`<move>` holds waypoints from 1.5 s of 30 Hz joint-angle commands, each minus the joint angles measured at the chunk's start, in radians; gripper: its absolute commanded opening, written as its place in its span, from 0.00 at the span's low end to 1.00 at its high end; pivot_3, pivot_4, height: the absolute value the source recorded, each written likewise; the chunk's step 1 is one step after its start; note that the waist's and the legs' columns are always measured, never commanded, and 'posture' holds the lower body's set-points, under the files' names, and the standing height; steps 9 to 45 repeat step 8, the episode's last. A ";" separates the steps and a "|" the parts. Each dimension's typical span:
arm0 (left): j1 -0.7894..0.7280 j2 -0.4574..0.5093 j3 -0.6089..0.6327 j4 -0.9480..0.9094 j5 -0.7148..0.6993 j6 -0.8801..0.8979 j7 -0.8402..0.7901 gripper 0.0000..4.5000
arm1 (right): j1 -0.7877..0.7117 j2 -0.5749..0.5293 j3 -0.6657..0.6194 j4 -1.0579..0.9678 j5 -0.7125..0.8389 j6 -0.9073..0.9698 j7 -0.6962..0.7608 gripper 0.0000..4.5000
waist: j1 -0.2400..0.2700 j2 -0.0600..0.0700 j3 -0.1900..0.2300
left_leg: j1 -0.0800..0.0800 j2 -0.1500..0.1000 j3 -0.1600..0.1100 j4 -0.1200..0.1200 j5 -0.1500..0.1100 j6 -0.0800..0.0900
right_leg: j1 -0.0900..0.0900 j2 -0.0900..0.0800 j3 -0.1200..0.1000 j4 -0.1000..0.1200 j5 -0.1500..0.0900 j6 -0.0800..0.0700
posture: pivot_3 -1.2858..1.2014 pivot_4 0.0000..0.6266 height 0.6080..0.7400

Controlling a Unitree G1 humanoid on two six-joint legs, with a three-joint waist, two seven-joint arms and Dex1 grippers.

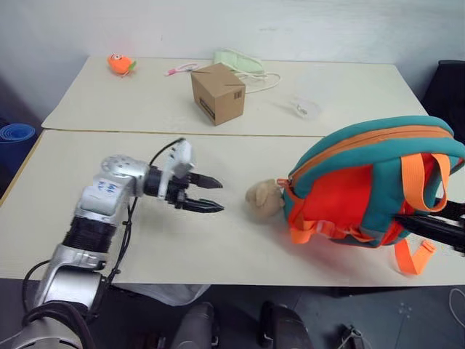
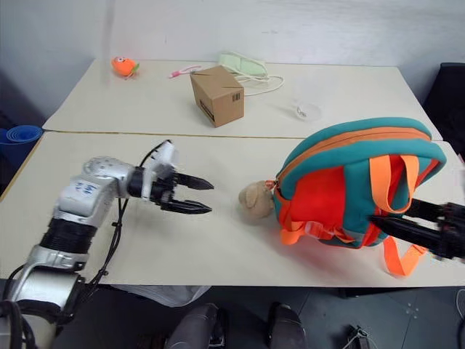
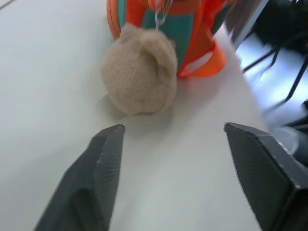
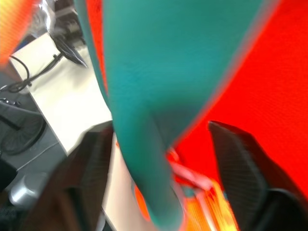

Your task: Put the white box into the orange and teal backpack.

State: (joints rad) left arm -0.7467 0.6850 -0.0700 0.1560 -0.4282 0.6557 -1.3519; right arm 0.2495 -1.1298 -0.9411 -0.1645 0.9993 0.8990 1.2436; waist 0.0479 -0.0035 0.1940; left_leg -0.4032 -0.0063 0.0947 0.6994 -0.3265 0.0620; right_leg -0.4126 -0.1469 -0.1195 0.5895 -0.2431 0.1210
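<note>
The orange and teal backpack lies on its side at the right of the near table, orange straps hanging toward the front edge. Its beige plush toy rests on the table at its left end. My left gripper hovers open just left of the plush toy, pointing at it, with nothing between the fingers. My right gripper is at the backpack's right side, jaws wide apart, with a teal band of the backpack lying between them. The white box is out of view.
A brown cardboard box stands on the far table, with an orange toy, a pale green cloth and a clear plastic piece. Blue cups sit off the left edge. A black chair stands at the right.
</note>
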 commanded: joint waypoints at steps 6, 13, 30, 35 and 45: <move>-0.115 0.145 0.273 0.017 -0.203 0.152 0.006 1.00 | 0.065 -0.084 -0.279 0.334 -0.179 -0.056 0.125 0.99 | -0.005 0.000 0.000 | 0.000 0.000 0.000 -0.001 -0.001 0.000 | 0.000 0.001 0.000 -0.001 0.000 0.000 | 0.52 0.24 1.00; -0.088 0.122 0.288 -0.018 -0.205 0.146 0.063 1.00 | 0.025 -0.050 -0.253 0.311 -0.185 -0.075 0.081 0.99 | -0.010 0.000 0.000 | 0.001 0.000 0.001 -0.001 -0.001 0.000 | 0.000 0.001 0.001 0.000 0.000 0.000 | 0.52 0.24 1.00; -0.088 0.122 0.288 -0.018 -0.205 0.146 0.063 1.00 | 0.025 -0.050 -0.253 0.311 -0.185 -0.075 0.081 0.99 | -0.010 0.000 0.000 | 0.001 0.000 0.001 -0.001 -0.001 0.000 | 0.000 0.001 0.001 0.000 0.000 0.000 | 0.52 0.24 1.00; -0.088 0.122 0.288 -0.018 -0.205 0.146 0.063 1.00 | 0.025 -0.050 -0.253 0.311 -0.185 -0.075 0.081 0.99 | -0.010 0.000 0.000 | 0.001 0.000 0.001 -0.001 -0.001 0.000 | 0.000 0.001 0.001 0.000 0.000 0.000 | 0.52 0.24 1.00; -0.088 0.122 0.288 -0.018 -0.205 0.146 0.063 1.00 | 0.025 -0.050 -0.253 0.311 -0.185 -0.075 0.081 0.99 | -0.010 0.000 0.000 | 0.001 0.000 0.001 -0.001 -0.001 0.000 | 0.000 0.001 0.001 0.000 0.000 0.000 | 0.52 0.24 1.00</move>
